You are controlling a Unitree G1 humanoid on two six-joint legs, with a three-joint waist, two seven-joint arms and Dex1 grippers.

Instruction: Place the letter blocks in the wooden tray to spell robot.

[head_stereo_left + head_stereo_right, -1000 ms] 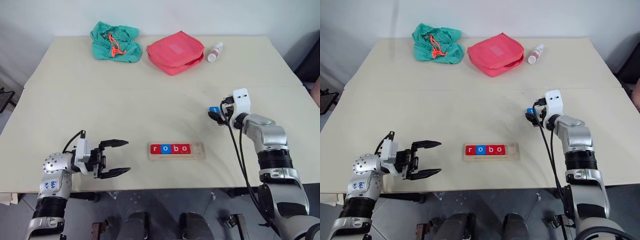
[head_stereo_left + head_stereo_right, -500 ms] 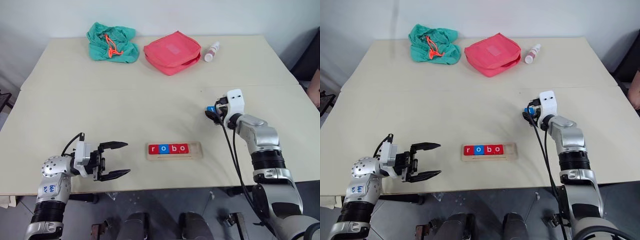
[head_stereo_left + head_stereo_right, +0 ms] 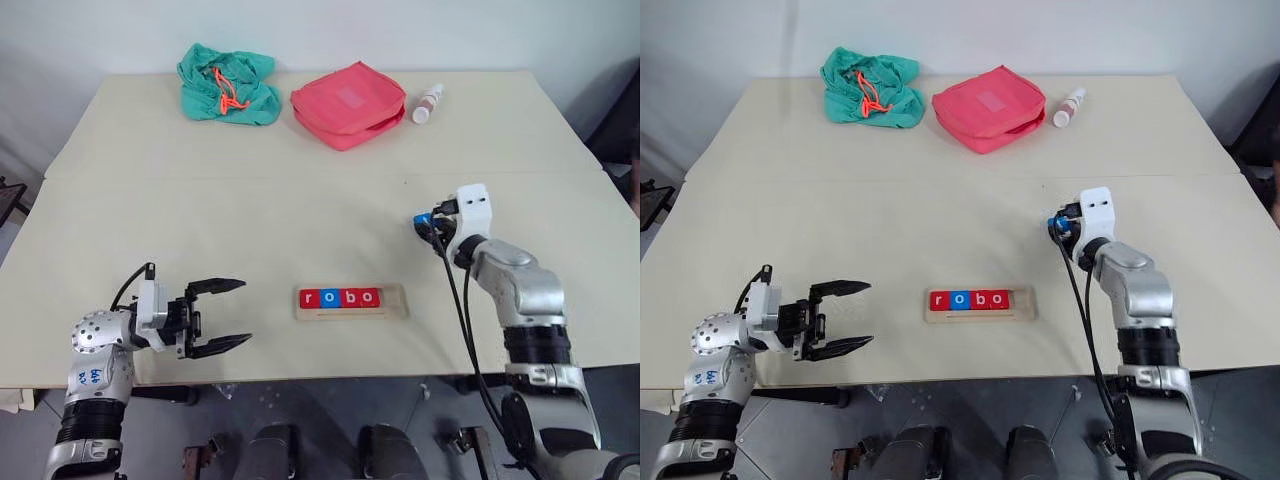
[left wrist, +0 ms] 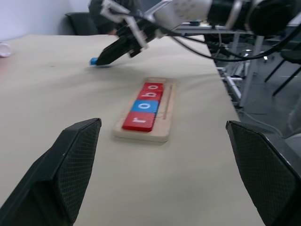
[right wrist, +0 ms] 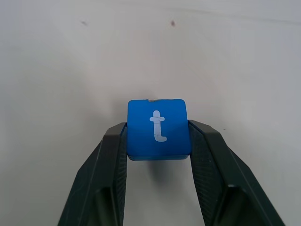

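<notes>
Nearest the robot, the left gripper (image 3: 222, 315) hovers low over the front edge of the table (image 3: 300, 200) with its two black fingers spread wide and nothing between them, pointing toward the wooden tray (image 3: 351, 301), which lies flat a little to its right near the same edge. The tray is a pale strip with rounded ends, and four letter blocks (image 3: 340, 297) sit in it side by side, reading r, o, b, o: red, blue, red, red, each with a white lowercase letter, leaving the tray's right end bare. The left wrist view looks along the tray from its r end and shows the tiles touching edge to edge in the groove. Farther back and to the right, well apart from the tray, the right gripper (image 3: 428, 226) is closed on the blue t block (image 5: 157, 128), its fingers (image 5: 112, 160) pressed against the block's two opposite sides. The head views give that tile only as a small blue patch at the fingertips; the right wrist view shows its white t upright, its square face, and bare tabletop beyond it. At the far edge of the table lie a crumpled green cloth (image 3: 226, 84), a red pouch (image 3: 349, 103) and a small white bottle (image 3: 428, 102) on its side.
</notes>
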